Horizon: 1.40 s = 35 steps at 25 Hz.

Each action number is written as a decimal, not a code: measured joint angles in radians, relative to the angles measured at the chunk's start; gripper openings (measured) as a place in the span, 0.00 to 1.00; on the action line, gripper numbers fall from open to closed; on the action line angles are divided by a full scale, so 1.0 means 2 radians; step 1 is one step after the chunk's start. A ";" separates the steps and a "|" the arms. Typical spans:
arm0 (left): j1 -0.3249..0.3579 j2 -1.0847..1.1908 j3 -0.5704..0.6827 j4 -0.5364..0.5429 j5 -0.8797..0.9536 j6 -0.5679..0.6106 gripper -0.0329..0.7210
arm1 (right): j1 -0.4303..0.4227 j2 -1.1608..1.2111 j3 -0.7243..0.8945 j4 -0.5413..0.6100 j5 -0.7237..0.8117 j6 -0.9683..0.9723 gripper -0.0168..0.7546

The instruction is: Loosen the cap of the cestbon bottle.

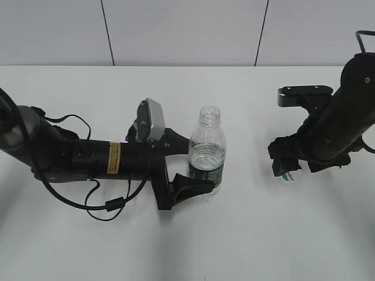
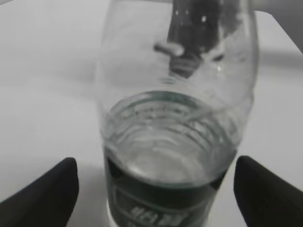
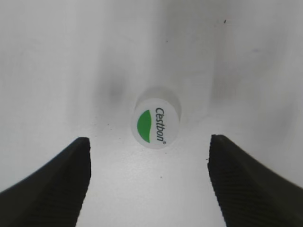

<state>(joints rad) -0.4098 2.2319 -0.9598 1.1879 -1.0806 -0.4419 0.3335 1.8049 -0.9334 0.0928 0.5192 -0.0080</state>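
Cap (image 3: 155, 119) off, lying on the white table (image 1: 263, 234) between the wide-spread fingers of the right gripper (image 3: 149, 177), touching neither. Cestbon bottle (image 1: 207, 153) upright mid-table, neck bare, flanked low by the left gripper (image 2: 154, 187), spread wide.

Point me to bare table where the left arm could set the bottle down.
Bare table runs along the near edge and between the bottle and the right gripper. It is crowded around the left gripper and by the cap.
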 joint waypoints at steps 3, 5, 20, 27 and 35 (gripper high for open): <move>0.022 0.000 0.000 0.044 0.001 -0.018 0.83 | 0.000 -0.010 0.000 0.000 0.000 0.000 0.79; 0.035 -0.001 0.000 0.077 0.001 -0.031 0.83 | 0.000 -0.020 0.000 0.000 0.001 0.000 0.79; 0.061 -0.180 0.001 0.184 0.237 -0.157 0.81 | 0.000 -0.086 0.000 -0.005 -0.025 0.000 0.79; 0.060 -0.256 0.001 0.116 0.462 -0.209 0.79 | 0.000 -0.110 -0.024 -0.062 -0.039 0.000 0.79; 0.060 -0.276 0.001 -0.029 0.754 -0.184 0.76 | 0.000 -0.112 -0.070 -0.126 -0.008 0.008 0.79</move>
<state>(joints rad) -0.2892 1.6792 -0.9580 1.1289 0.4278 -0.8106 0.3335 1.5818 -1.0725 -0.1585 0.5022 0.0090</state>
